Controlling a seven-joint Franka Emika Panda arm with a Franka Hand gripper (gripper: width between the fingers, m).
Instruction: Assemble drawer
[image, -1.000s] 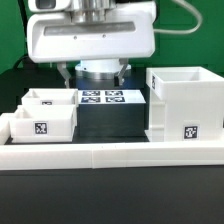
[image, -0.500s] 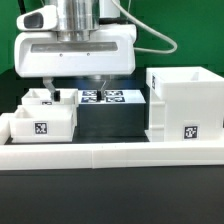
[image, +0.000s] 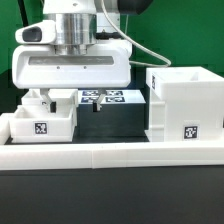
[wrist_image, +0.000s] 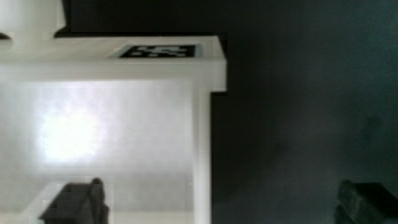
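Hovering above the two small trays at the exterior view's left, the gripper (image: 72, 102) is holding nothing, its jaws standing wide apart. The front tray (image: 40, 126) and rear tray (image: 40, 98) are sitting one behind the other; the housing (image: 185, 100) is standing upright at the exterior view's right, well apart from them, with the marker board (image: 103, 97) lying between

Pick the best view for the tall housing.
Exterior view: the housing stands whole on its right, open top and front tag visible. Wrist view misses it, showing only another tagged white part.
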